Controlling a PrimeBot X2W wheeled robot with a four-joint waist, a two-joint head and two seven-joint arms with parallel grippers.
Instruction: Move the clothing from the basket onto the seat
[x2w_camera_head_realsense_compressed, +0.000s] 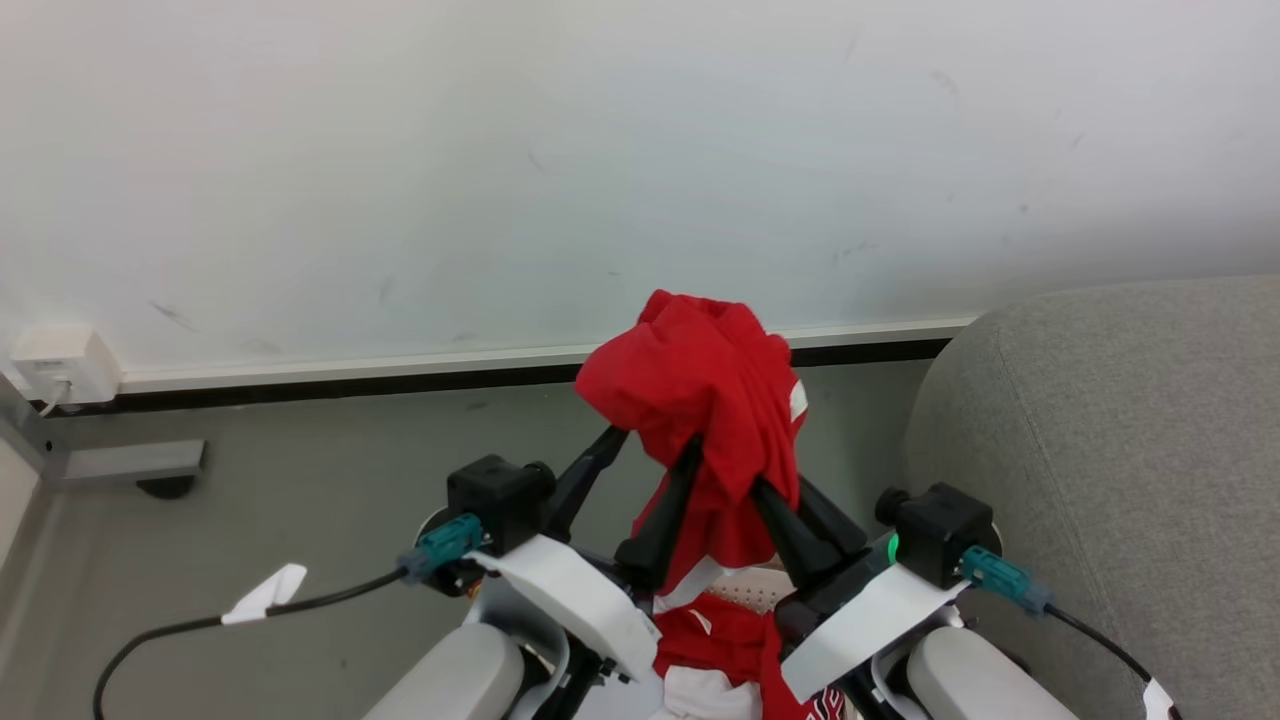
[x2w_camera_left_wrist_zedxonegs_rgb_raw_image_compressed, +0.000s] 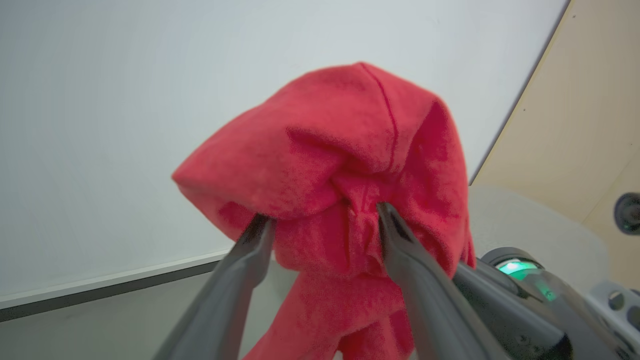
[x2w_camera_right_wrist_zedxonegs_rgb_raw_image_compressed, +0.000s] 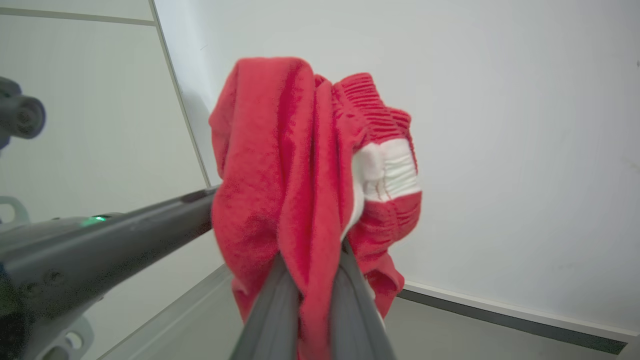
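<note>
Against the white wall (x2w_camera_head_realsense_compressed: 400, 150), the clothing (x2w_camera_head_realsense_compressed: 700, 390) buries the tips: right gripper (x2w_camera_right_wrist_zedxonegs_rgb_raw_image_compressed: 311, 265) clamped on it, left gripper (x2w_camera_left_wrist_zedxonegs_rgb_raw_image_compressed: 322, 220) spread apart.

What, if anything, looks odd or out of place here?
The bright red jersey with white trim is bunched in a wad over both grippers. The right gripper pinches it, while the left gripper has its fingers spread apart under it. Its tail hangs down toward the cream perforated basket below.

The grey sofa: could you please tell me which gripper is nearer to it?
Right. The right gripper, pinching the red jersey, sits toward the sofa; the left gripper is beyond the jersey.
</note>
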